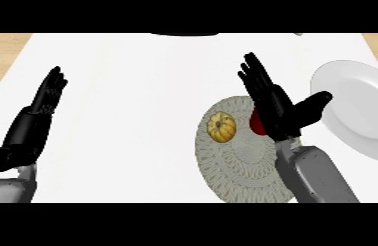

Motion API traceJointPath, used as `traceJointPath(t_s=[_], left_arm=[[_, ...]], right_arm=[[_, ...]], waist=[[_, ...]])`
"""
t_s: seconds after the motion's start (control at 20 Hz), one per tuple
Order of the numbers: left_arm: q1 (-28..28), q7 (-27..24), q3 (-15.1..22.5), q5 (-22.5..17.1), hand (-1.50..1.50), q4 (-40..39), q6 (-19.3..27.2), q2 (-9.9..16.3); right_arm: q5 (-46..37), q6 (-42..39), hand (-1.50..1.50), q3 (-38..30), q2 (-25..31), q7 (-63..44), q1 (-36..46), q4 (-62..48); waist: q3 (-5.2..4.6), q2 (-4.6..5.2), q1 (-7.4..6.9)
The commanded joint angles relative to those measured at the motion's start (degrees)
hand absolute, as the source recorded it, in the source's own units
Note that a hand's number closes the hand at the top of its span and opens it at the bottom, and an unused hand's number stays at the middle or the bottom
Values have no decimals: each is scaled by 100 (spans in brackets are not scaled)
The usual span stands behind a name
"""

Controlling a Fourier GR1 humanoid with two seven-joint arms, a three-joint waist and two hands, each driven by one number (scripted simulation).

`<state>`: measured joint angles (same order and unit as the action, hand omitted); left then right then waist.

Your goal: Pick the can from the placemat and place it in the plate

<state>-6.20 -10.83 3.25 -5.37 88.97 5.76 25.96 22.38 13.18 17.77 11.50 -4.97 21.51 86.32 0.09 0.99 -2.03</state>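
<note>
Reaching is the step we judge to be in hand; nothing has been lifted yet. Starting at the left of the view, our left robot hand [44, 102] rests near the edge of the white table [133, 115], fingers straight and pointing up, holding nothing and well apart from everything else.

Moving right, we come to the round woven placemat [236, 165]. On its upper left part lies a small yellow, ridged, pumpkin-like thing [222, 127], which is no part of our job. Just beside it to the right, a sliver of red shows from behind our right robot hand [277, 107]; we take this to be the can [256, 123], sitting on the placemat's upper right part. Most of it is hidden, so we cannot tell whether it stands upright.

Our right robot hand hovers over that spot, fingers straight and spread away from the thumb, not closed on the can. Whether the palm touches the can we cannot tell.

Furthest right lies the white plate [347, 90], partly cut off by the view's edge, near the placemat and bare where we can see it.

Next, we think, the right robot hand must settle around the red can and curl its fingers and thumb about it, avoiding the yellow thing, then lift and carry it rightward over the plate.
</note>
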Motion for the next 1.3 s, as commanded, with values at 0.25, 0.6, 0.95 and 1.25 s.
traceJointPath(t_s=[0.25,0.6,0.95,1.25], left_arm=[[417,1677,120,-54,0,-753,723,-817],[575,1713,383,-38,0,-908,735,-1144],[309,2096,457,150,0,-732,887,-1200],[382,2250,561,233,0,-538,897,-1213]], right_arm=[[653,-813,150,-918,921,-1152,1013,-139],[-2420,826,150,89,1563,65,-22,-727],[-1024,-1049,-150,-216,1492,1719,-910,-512],[-2470,-1085,-150,331,2522,575,-110,-531]], waist=[[-5,-72,214],[4,-69,293],[-3,-94,225],[-15,-116,149]])
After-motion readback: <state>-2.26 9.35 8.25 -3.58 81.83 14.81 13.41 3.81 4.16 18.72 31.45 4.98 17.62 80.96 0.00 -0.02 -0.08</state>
